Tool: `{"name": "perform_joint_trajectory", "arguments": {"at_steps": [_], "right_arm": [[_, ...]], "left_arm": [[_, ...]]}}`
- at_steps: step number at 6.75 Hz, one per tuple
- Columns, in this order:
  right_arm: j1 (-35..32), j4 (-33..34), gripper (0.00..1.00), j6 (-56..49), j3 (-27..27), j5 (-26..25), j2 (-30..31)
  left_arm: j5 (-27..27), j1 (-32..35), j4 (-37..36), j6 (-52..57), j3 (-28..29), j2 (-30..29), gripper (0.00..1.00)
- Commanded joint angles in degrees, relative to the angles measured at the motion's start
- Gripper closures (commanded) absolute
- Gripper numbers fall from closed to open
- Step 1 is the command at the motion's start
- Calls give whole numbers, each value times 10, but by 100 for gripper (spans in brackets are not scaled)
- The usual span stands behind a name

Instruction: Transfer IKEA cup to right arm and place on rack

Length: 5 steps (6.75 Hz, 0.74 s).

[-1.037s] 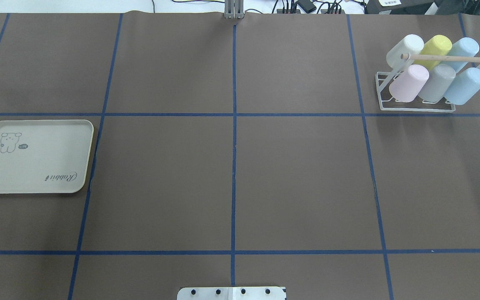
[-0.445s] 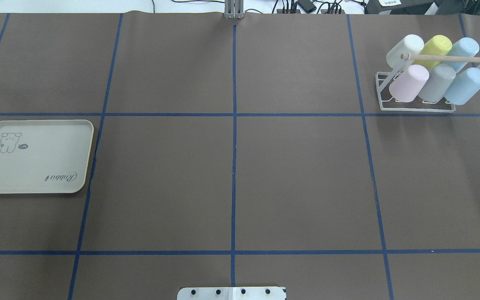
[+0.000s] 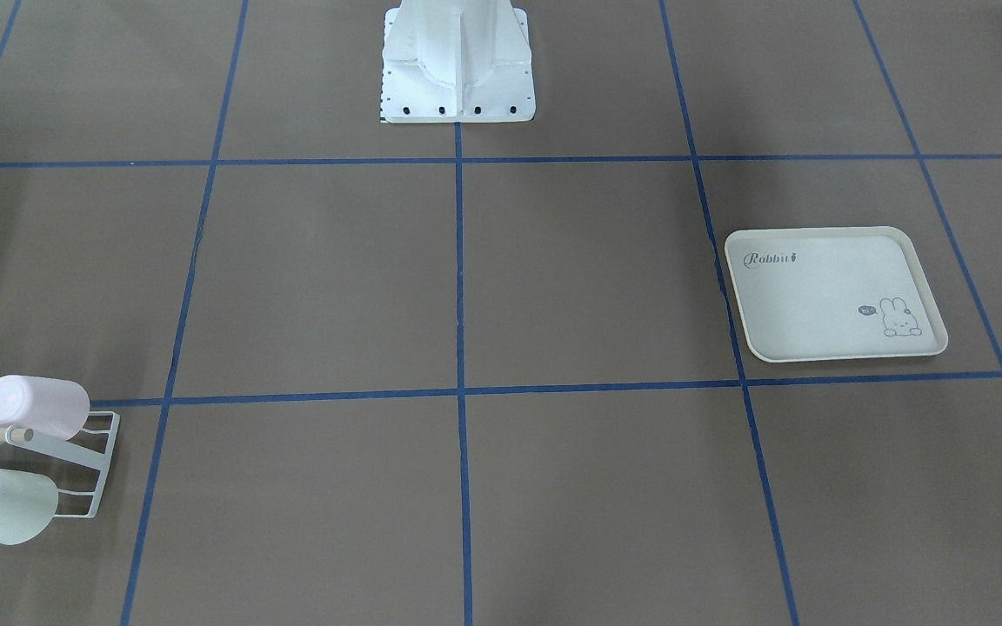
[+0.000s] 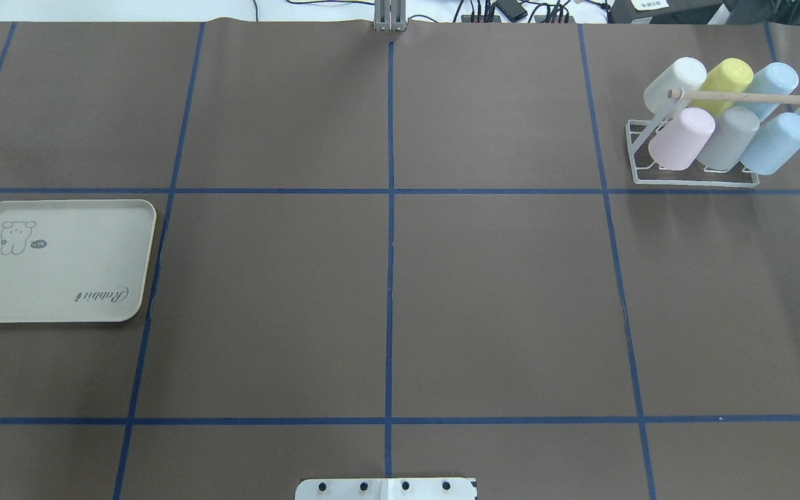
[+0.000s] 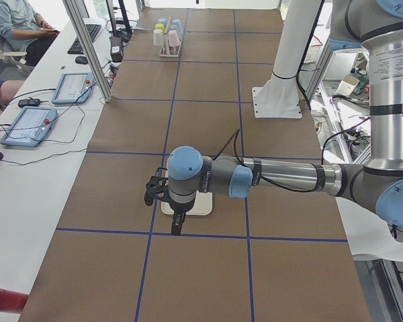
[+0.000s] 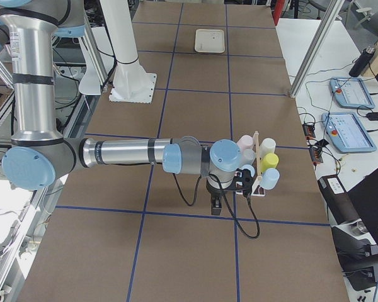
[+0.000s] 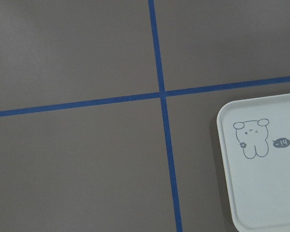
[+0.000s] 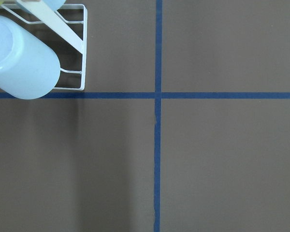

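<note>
IKEA cups (image 4: 681,139): six, all seated on rack (image 4: 740,96) | right hand (image 6: 216,209): just beside rack, opening cannot tell | left hand (image 5: 176,228): well apart from rack, cannot tell | judged placed; withdraw without snagging rack

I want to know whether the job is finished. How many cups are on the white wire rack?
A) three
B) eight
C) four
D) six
D: in the overhead view six cups sit on the rack, three in the far row and three in the near one, and the tray holds none.
</note>
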<state>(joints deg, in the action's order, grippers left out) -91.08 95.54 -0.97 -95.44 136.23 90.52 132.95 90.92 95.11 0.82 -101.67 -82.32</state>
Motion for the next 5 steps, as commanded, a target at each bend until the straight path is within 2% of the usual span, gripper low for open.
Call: {"name": "perform_joint_trajectory", "arguments": {"at_steps": [1,5], "right_arm": [[0,0,0,1,0,0,0],[0,0,0,4,-4,-1,1]], "left_arm": [[-1,0,-1,0,4,0,0],[0,0,0,-40,2,-1,0]]}}
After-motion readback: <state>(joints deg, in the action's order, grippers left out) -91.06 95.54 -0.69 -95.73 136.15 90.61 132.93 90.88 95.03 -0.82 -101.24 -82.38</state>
